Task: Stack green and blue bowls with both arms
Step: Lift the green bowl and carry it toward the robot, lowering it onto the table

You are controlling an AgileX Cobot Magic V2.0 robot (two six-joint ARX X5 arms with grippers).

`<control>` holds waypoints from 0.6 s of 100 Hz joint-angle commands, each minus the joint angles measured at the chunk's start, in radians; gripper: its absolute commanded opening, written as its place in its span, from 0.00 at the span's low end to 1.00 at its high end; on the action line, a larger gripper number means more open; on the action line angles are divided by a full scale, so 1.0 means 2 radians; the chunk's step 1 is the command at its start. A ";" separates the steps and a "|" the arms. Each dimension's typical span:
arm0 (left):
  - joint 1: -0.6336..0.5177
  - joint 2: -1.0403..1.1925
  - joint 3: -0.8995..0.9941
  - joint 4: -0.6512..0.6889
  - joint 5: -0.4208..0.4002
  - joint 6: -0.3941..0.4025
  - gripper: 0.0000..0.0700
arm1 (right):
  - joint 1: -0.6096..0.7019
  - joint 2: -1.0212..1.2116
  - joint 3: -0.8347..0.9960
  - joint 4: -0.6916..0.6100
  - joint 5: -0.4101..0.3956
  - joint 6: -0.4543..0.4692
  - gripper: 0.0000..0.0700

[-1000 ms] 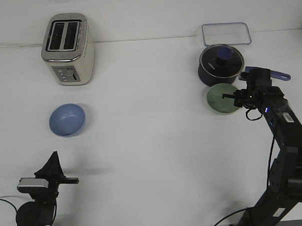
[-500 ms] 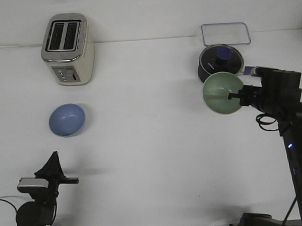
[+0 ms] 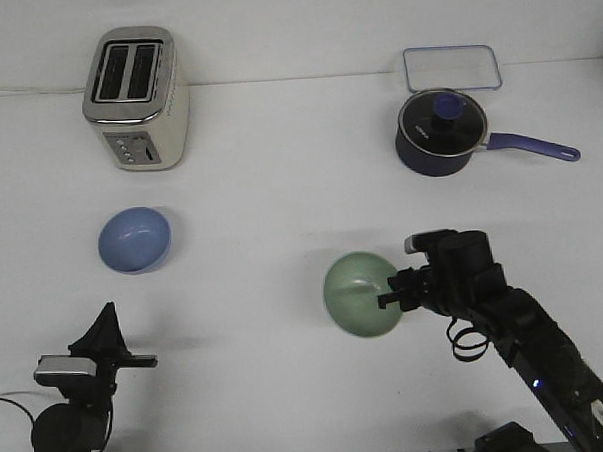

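Note:
The pale green bowl (image 3: pixel 361 294) hangs in the air over the middle right of the table, tilted so its hollow faces the camera. My right gripper (image 3: pixel 391 294) is shut on its right rim and holds it up. The periwinkle blue bowl (image 3: pixel 134 240) sits upright on the table at the left, below the toaster. My left gripper (image 3: pixel 106 340) rests low at the front left corner, well short of the blue bowl; its pointed fingers stand together and hold nothing that I can see.
A cream and silver toaster (image 3: pixel 136 98) stands at the back left. A dark navy saucepan (image 3: pixel 441 132) with a lid and a long handle stands at the back right, with a clear flat lid (image 3: pixel 452 67) behind it.
My right arm has lifted the green bowl from beside the saucepan and carried it left and toward the front. The left arm and the blue bowl have not moved.

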 commanded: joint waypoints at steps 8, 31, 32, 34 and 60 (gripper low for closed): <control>0.000 -0.001 -0.009 0.006 0.002 -0.002 0.02 | 0.058 0.024 -0.013 0.029 0.035 0.040 0.00; 0.000 -0.001 -0.009 0.005 0.002 -0.002 0.02 | 0.121 0.085 -0.014 0.049 0.072 0.040 0.00; 0.000 -0.001 -0.009 0.005 0.002 -0.003 0.02 | 0.122 0.089 -0.014 0.051 0.072 0.040 0.00; 0.000 -0.001 -0.009 0.005 0.002 -0.003 0.02 | 0.126 0.094 -0.014 0.054 0.072 0.040 0.00; 0.000 -0.001 -0.009 0.006 0.002 -0.003 0.02 | 0.152 0.139 -0.014 0.063 0.089 0.038 0.17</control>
